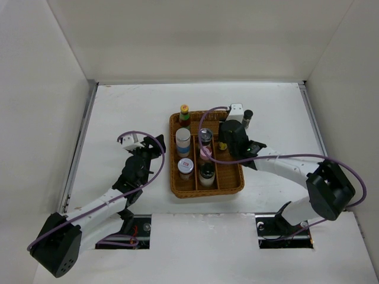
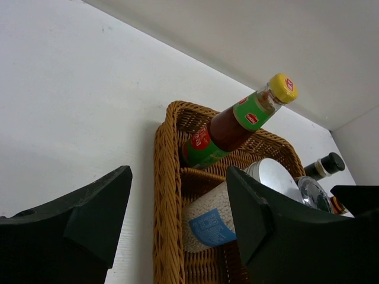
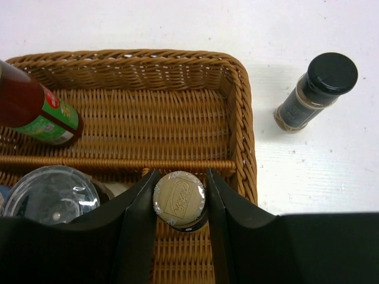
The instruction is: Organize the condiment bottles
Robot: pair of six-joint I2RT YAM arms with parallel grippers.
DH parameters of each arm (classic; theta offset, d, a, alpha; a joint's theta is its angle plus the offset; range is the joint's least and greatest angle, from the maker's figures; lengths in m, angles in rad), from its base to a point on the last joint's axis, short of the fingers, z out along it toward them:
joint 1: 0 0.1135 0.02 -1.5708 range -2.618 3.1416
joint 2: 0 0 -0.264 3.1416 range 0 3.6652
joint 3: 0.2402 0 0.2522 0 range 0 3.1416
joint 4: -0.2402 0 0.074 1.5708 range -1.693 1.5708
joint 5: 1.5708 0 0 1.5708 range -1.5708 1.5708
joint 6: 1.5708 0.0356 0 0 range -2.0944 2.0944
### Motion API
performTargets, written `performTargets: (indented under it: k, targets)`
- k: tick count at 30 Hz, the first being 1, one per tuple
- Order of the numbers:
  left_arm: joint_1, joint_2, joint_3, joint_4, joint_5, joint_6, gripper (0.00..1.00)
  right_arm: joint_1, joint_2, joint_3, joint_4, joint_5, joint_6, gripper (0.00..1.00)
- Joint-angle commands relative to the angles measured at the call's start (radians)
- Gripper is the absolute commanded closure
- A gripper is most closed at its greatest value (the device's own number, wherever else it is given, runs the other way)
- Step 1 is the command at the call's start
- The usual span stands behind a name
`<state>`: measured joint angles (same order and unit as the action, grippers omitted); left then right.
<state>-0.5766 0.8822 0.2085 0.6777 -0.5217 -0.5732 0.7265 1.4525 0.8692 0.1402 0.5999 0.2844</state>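
Observation:
A wicker basket (image 1: 232,188) in the middle of the table holds several condiment bottles in divided compartments. My right gripper (image 1: 227,144) is over its right side, with a finger on each side of a gold-capped bottle (image 3: 179,198) standing in the right column; the gripper (image 3: 182,176) is part open around its cap. A red sauce bottle with a yellow cap (image 1: 185,112) stands in the far left compartment. A black-capped spice jar (image 1: 247,117) stands on the table outside the basket's far right corner. My left gripper (image 1: 155,151) is open and empty, just left of the basket.
In the left wrist view the basket's left rim (image 2: 164,195) lies between my open fingers, with a white jar (image 2: 216,219) and the sauce bottle (image 2: 237,124) beyond. A clear-lidded bottle (image 3: 50,192) stands left of the gold-capped one. White walls enclose the table.

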Motion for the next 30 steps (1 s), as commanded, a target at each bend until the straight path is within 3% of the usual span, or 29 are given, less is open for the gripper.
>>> performTargets:
  k: [1,4,12,20,25,30]
  targets:
    - [0.001,-0.006,-0.014,0.052,0.006,-0.008,0.37,-0.003,-0.003,-0.018,0.098,0.001,0.016,0.65]
    - [0.004,0.000,-0.014,0.052,0.008,-0.008,0.37,-0.003,-0.020,-0.030,0.101,0.001,0.025,0.44]
    - [-0.004,0.006,-0.011,0.057,0.008,-0.008,0.37,-0.003,-0.125,-0.010,0.055,-0.003,0.024,0.24]
    - [-0.002,0.018,-0.008,0.057,0.008,-0.008,0.37,-0.135,-0.258,0.010,0.025,-0.098,0.071,0.19]
    - [-0.007,0.000,-0.011,0.057,0.008,-0.008,0.37,-0.299,-0.065,0.106,-0.039,-0.092,0.096,0.19]
    - [-0.006,-0.026,-0.014,0.046,0.008,-0.007,0.37,-0.388,0.140,0.229,-0.071,-0.101,0.067,0.15]
